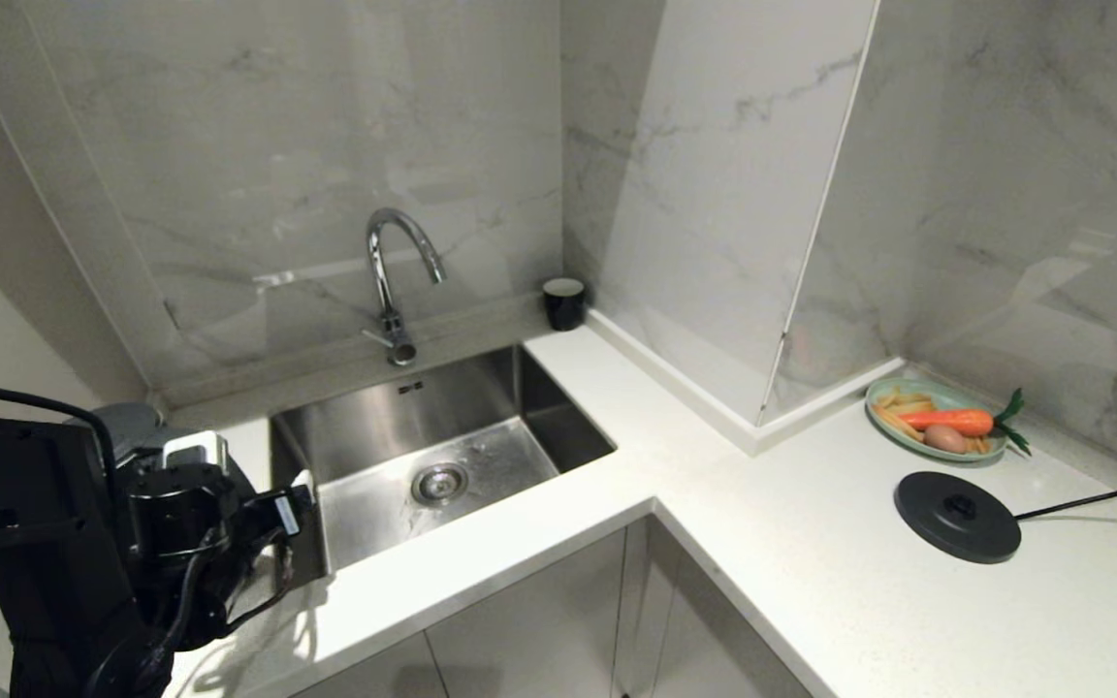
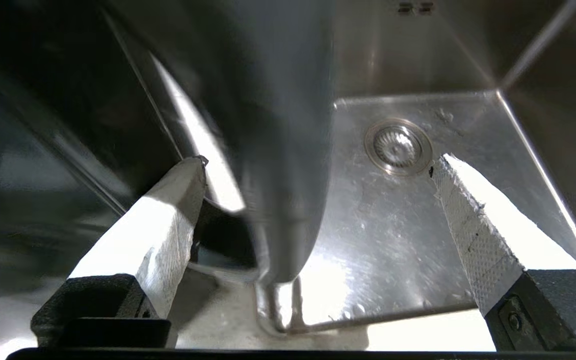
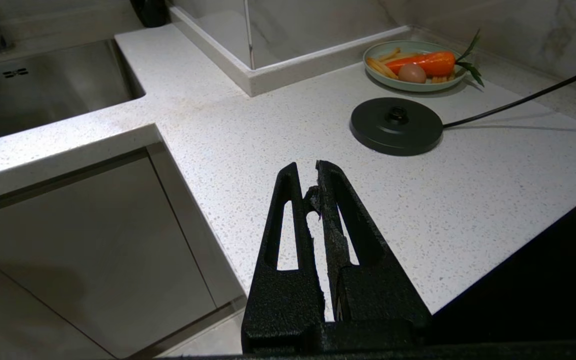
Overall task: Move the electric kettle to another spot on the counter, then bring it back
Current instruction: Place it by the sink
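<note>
At the left end of the white speckled stone counter (image 1: 811, 543), just beside the left rim of the stainless steel sink (image 1: 529, 397): left gripper (image 2: 318, 162), low over the worktop. Stands wide apart, white textured pads (image 2: 168, 235) on either side of a blurred grey upright bar (image 2: 283, 150), apparently the loop handle of the tall glossy black electric kettle (image 2: 93, 100). Does not clamp it; shows a clear gap on the far side, towards the round sink drain (image 2: 399, 146), and a narrower one on the kettle's side. Cannot tell whether the nearer pad touches.

From the head camera, hides the kettle almost wholly behind the black left arm (image 1: 54, 543); places it on the counter left of the sink, well apart from the flat round black base disc (image 1: 956, 516) with its cord (image 1: 1101, 496).

Over the right stretch of counter: right gripper (image 3: 307, 167), black fingers pressed together, holding nothing, near the base disc but not touching it.

Behind the disc, near the marble wall: pale green plate (image 1: 893, 427) with a carrot, an egg and fries. At the back of the counter, right of the chrome tap (image 1: 394, 281): small black cup (image 1: 564, 302).
</note>
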Controlling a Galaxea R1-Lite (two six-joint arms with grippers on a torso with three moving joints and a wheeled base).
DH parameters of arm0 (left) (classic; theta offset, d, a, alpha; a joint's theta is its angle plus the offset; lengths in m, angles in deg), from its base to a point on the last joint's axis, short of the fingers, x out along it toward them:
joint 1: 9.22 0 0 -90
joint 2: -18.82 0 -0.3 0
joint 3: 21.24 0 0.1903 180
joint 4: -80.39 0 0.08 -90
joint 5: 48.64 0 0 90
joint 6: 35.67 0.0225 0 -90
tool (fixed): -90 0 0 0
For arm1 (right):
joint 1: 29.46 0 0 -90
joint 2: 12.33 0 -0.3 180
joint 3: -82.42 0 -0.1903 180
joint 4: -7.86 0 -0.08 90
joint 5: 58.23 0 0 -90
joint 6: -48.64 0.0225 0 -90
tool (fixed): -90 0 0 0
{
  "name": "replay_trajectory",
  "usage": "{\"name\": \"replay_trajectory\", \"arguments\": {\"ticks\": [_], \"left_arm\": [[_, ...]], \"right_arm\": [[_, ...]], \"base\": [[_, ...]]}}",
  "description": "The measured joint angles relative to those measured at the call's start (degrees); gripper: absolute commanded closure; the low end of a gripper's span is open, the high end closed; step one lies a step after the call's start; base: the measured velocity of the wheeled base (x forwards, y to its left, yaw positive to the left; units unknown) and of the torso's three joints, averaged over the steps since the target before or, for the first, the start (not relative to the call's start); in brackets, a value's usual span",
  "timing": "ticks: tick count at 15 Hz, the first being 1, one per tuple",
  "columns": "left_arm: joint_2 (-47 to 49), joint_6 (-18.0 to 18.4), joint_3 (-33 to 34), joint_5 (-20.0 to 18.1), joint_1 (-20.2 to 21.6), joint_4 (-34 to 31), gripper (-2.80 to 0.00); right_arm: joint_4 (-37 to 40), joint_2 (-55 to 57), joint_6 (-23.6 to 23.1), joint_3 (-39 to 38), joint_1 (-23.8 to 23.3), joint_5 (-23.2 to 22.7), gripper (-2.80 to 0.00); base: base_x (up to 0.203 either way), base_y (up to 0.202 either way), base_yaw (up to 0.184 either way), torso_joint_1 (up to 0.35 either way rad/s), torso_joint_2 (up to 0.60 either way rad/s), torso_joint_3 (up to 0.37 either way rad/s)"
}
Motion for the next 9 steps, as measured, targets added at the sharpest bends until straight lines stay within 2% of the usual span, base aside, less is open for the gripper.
{"name": "replay_trajectory", "arguments": {"ticks": [3,5,9], "left_arm": [[-3.4,-0.1,2.4,3.8,1.0,0.3,-2.80],[-4.8,-0.5,6.2,3.5,-0.6,0.3,-2.80],[-3.0,-0.6,6.2,2.2,-2.5,0.5,-2.80]], "right_arm": [[0.0,0.0,-0.1,0.0,0.0,0.0,0.00],[0.0,0.0,0.0,0.0,0.0,0.0,0.00],[0.0,0.0,0.0,0.0,0.0,0.0,0.00]], "base": [[0.000,0.000,0.000,0.000,0.00,0.000],[0.000,0.000,0.000,0.000,0.00,0.000],[0.000,0.000,0.000,0.000,0.00,0.000]]}}
